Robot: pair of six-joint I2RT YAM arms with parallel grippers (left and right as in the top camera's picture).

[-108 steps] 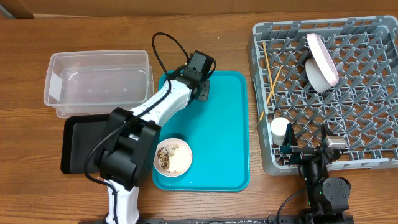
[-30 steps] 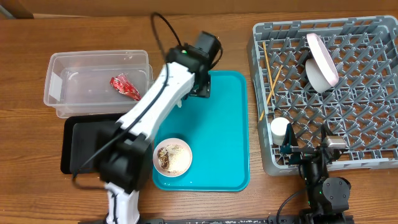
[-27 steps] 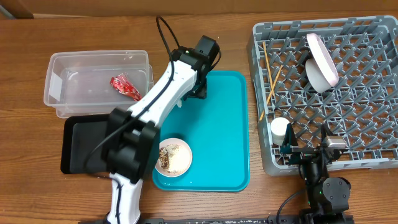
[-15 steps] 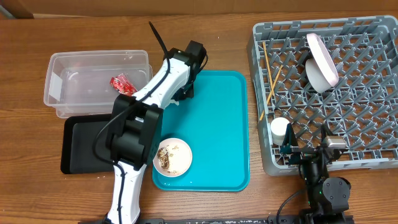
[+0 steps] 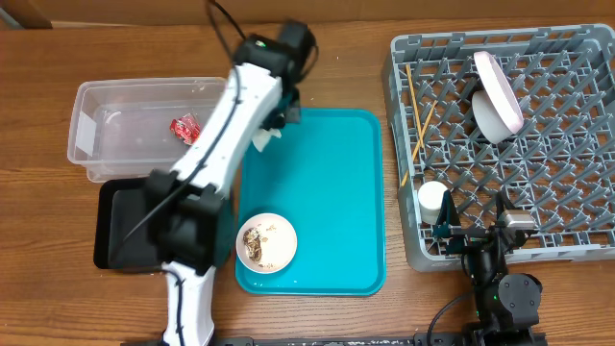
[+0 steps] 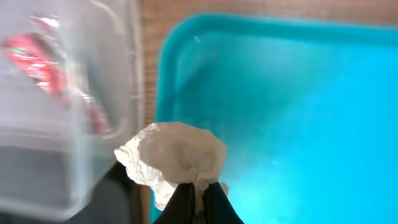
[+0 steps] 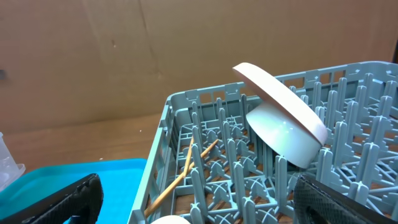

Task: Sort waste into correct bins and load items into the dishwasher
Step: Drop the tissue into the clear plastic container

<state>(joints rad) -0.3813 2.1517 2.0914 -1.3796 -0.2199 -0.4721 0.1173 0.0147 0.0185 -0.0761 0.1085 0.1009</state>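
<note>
Wooden table [image 5: 38,240]: left gripper [image 6: 198,198] pinches crumpled white tissue [image 6: 177,155] above teal tray's [image 5: 327,192] far-left rim, just beside clear tub [image 5: 96,159] wall. Red wrapper [image 5: 183,128] inside tub. Teal floor open between tissue and bowl [image 5: 267,242]. Right gripper [image 7: 196,186] spread wide at dish rack's [image 5: 399,58] near wall.

wrapper [image 6: 45,55] blurred, cup [image 7: 168,219] cut off

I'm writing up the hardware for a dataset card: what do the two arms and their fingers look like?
The left arm has white shells between black joint housings, with a thin black cable looping off its wrist. The right arm is mostly black. Both carry black fingers.
</note>
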